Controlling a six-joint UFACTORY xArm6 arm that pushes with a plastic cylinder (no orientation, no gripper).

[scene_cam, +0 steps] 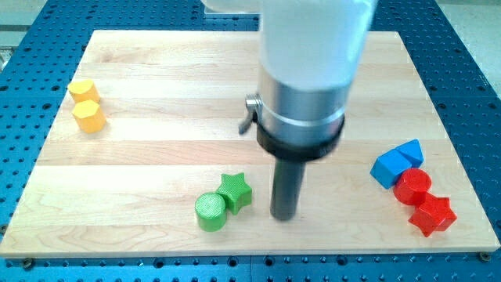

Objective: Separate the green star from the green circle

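The green star [236,192] lies near the view's bottom, touching the green circle [210,211], which sits just below and left of it. My tip [284,216] stands on the board a short way to the right of the green star, apart from both green blocks. The arm's white and metal body [305,70] hangs above it.
Two yellow blocks [87,106] sit together at the view's left. At the right lie two blue blocks [396,163], a red circle [412,187] and a red star [432,215] in a cluster. The wooden board [156,94] rests on a blue perforated table.
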